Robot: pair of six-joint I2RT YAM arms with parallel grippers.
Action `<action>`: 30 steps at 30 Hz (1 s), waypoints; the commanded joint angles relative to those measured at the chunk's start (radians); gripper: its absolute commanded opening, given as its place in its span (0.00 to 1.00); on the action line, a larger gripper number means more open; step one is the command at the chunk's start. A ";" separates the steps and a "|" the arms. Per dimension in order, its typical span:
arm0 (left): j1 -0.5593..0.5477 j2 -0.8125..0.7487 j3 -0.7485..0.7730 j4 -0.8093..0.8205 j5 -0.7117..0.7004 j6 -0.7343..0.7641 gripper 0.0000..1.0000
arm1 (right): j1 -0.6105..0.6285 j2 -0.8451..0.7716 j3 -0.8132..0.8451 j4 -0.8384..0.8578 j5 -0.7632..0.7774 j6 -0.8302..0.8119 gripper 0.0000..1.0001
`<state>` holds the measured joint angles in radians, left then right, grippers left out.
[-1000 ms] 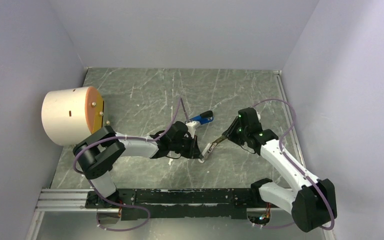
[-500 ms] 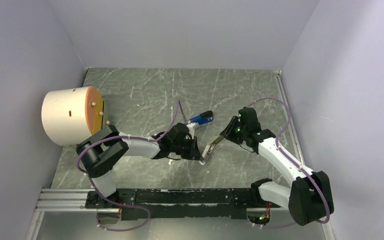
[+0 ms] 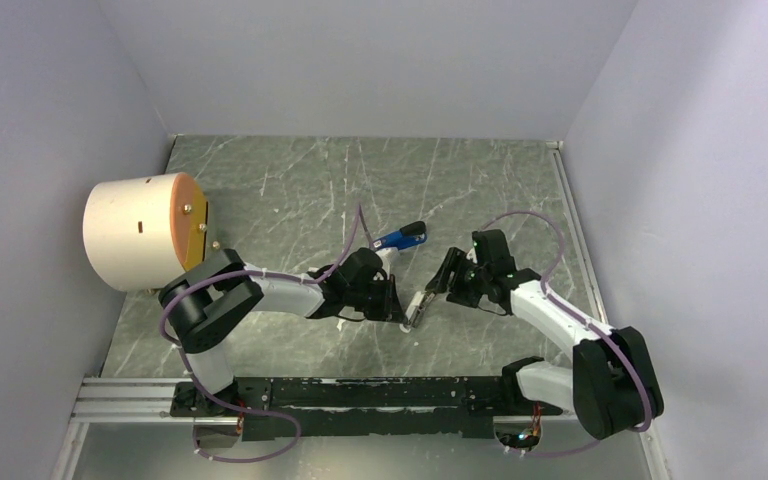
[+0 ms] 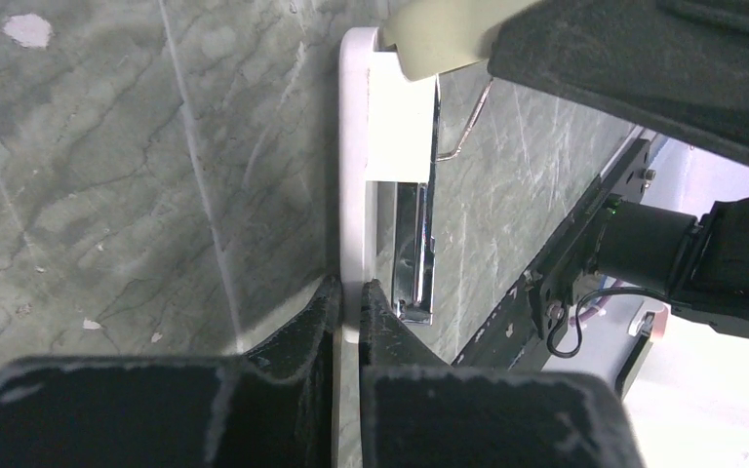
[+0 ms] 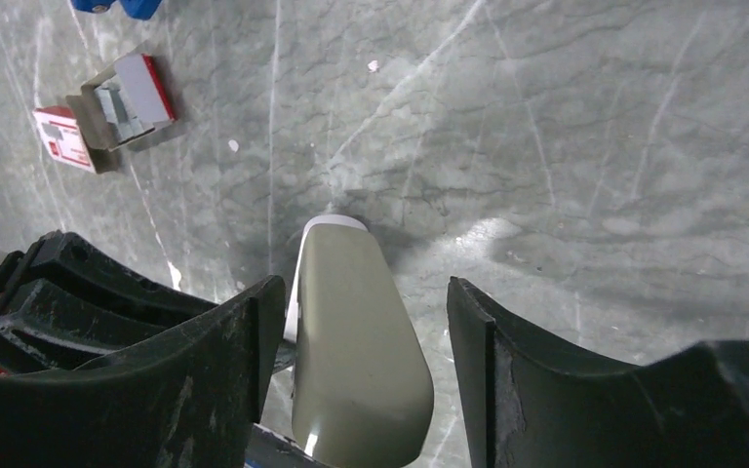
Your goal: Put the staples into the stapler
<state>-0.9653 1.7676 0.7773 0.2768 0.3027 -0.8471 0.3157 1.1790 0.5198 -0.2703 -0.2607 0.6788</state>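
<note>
A slim blue tool (image 3: 401, 238) lies on the table just beyond my left wrist; its blue edge (image 5: 117, 6) shows in the right wrist view. The grey staples (image 5: 117, 105) sit in an opened tray beside their red box (image 5: 63, 138). My left gripper (image 4: 351, 292) (image 3: 396, 306) is shut on the white base (image 4: 356, 195) of the pale beige stapler (image 3: 421, 299) that has a chrome channel (image 4: 415, 249). My right gripper (image 5: 366, 302) (image 3: 444, 280) is open, straddling the stapler's raised beige top (image 5: 356, 331); its left finger stands close to that top, the right one well apart.
A big cream cylinder with an orange face (image 3: 142, 230) stands at the left wall. Pale walls close in the marble table (image 3: 310, 180) on three sides. A black rail (image 3: 360, 392) runs along the near edge.
My right gripper's jaws have spread apart around the beige top, and its wrist has shifted left and nearer. The left gripper and the stapler's base have stayed put.
</note>
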 commanded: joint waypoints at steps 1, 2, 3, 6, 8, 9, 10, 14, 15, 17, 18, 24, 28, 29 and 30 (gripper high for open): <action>-0.006 -0.003 0.023 -0.013 -0.044 -0.017 0.05 | 0.006 0.001 -0.010 0.059 -0.070 -0.011 0.68; -0.006 -0.005 0.023 -0.014 -0.047 -0.022 0.05 | 0.009 -0.006 -0.013 0.068 -0.076 -0.004 0.69; -0.006 -0.006 0.022 -0.013 -0.050 -0.030 0.05 | 0.013 -0.013 -0.018 0.076 -0.080 0.002 0.71; -0.006 -0.002 0.016 0.005 -0.045 -0.063 0.05 | 0.044 -0.012 -0.027 0.086 -0.058 0.027 0.73; -0.006 0.004 0.012 0.014 -0.043 -0.094 0.05 | 0.068 -0.002 -0.035 0.085 -0.028 0.045 0.73; -0.006 0.004 0.009 0.020 -0.043 -0.111 0.05 | 0.081 -0.004 -0.038 0.085 -0.008 0.056 0.72; -0.005 0.003 0.004 0.029 -0.044 -0.127 0.05 | 0.089 -0.012 -0.043 0.081 0.026 0.071 0.71; -0.006 -0.003 -0.013 0.056 -0.050 -0.177 0.05 | 0.115 -0.050 -0.068 0.097 0.076 0.107 0.67; -0.005 -0.004 -0.015 0.066 -0.050 -0.185 0.05 | 0.123 -0.053 -0.069 0.100 0.077 0.110 0.67; -0.006 -0.001 -0.017 0.078 -0.045 -0.198 0.05 | 0.141 -0.048 -0.064 0.098 0.094 0.113 0.67; -0.006 -0.001 -0.020 0.084 -0.046 -0.204 0.05 | 0.152 -0.044 -0.061 0.097 0.104 0.114 0.67; -0.006 0.005 -0.032 0.108 -0.045 -0.223 0.05 | 0.179 -0.037 -0.072 0.144 0.133 0.155 0.61; -0.006 0.009 -0.041 0.114 -0.043 -0.224 0.05 | 0.185 -0.031 -0.066 0.160 0.163 0.185 0.49; -0.006 0.007 -0.043 0.118 -0.043 -0.223 0.05 | 0.187 -0.029 -0.062 0.158 0.169 0.186 0.48; -0.006 0.007 -0.047 0.122 -0.044 -0.222 0.05 | 0.188 -0.025 -0.059 0.158 0.172 0.185 0.47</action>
<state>-0.9657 1.7676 0.7467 0.3443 0.2733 -1.0592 0.4934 1.1450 0.4553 -0.1463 -0.1371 0.8349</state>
